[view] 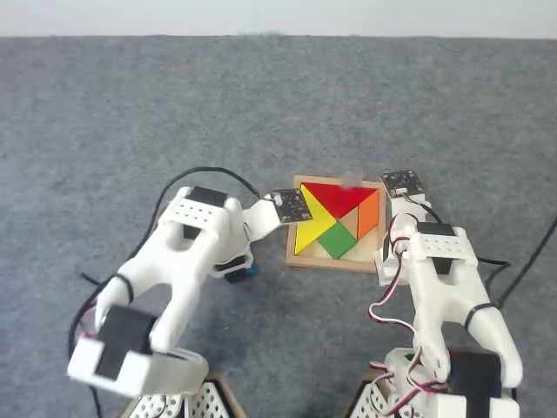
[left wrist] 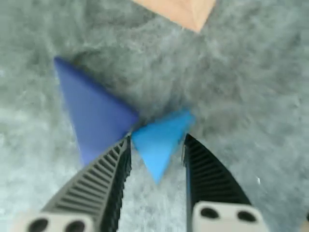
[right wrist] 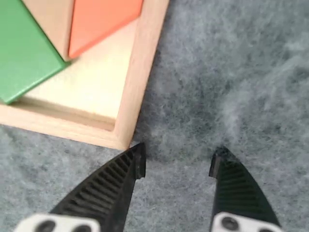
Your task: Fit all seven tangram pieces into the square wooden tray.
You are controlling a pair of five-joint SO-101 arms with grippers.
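The square wooden tray (view: 324,261) lies between the two arms. It holds a red triangle (view: 339,198), an orange piece (view: 369,213), a yellow piece (view: 309,232) and a green square (view: 338,240). My left gripper (left wrist: 157,140) is open low over the carpet, its fingers on either side of a light blue triangle (left wrist: 161,137). A dark blue triangle (left wrist: 91,113) touches that triangle's corner. My right gripper (right wrist: 178,162) is open over bare carpet, just outside the tray's corner (right wrist: 126,130). Nothing is between its fingers. The green square (right wrist: 24,53) and orange piece (right wrist: 101,19) lie near that corner.
Grey carpet covers the whole table. A strip of bare tray floor (right wrist: 87,82) shows beside the green square. Another tray corner (left wrist: 186,9) lies beyond the blue triangles. Black cables trail from both arms (view: 209,171).
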